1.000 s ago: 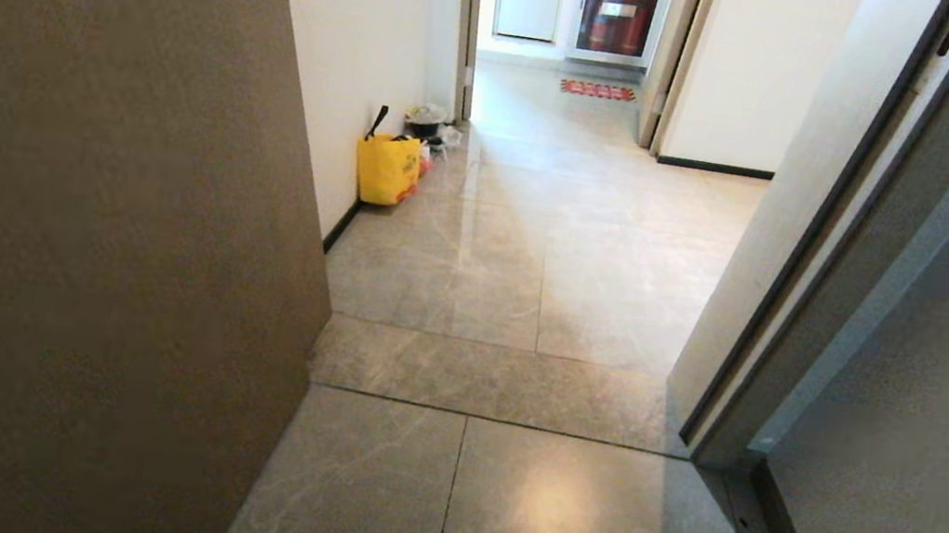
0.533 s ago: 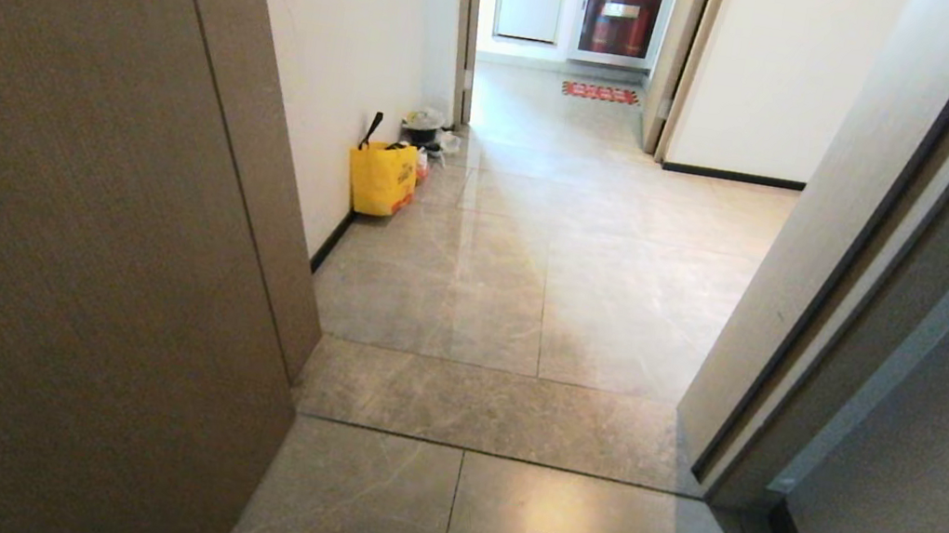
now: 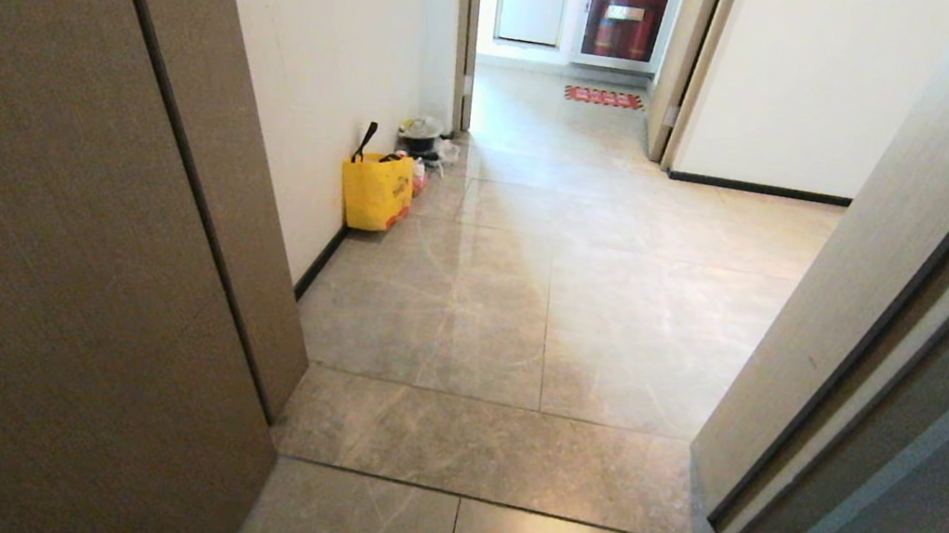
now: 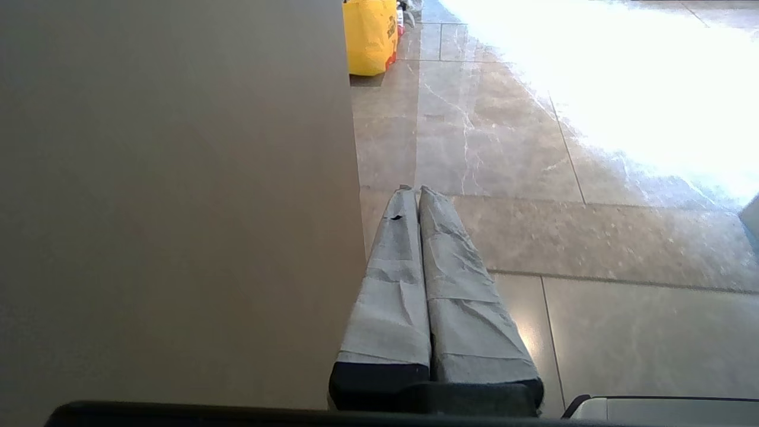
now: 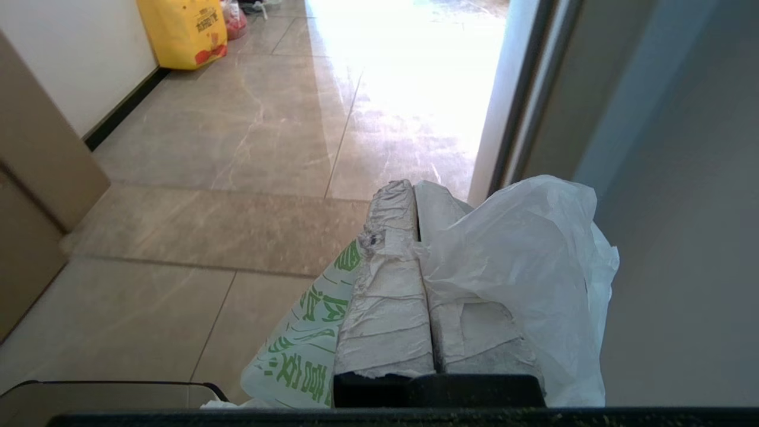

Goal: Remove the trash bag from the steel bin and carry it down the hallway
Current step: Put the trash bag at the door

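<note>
My left claw (image 4: pixel 415 193) is pressed shut on nothing, tips together, and a brown door panel (image 4: pixel 178 196) runs close along its outer side. That panel's edge runs on well past the tips. Beyond it, further ahead on the same side, a yellow tote bag (image 3: pixel 376 190) sits against the white wall (image 3: pixel 324 75) and its black baseboard. Ahead of both claws the hallway (image 3: pixel 543 314) lies open, glossy tiles running up to a small red mat (image 3: pixel 603 97) far off. My right claw (image 5: pixel 415 190) is clamped shut on the trash bag (image 5: pixel 533 267), white plastic bunched over its outer finger and the green-printed part hanging below. Just outside that claw a pale door frame edge (image 5: pixel 504 118) and a grey wall (image 5: pixel 682 178) stand close.
</note>
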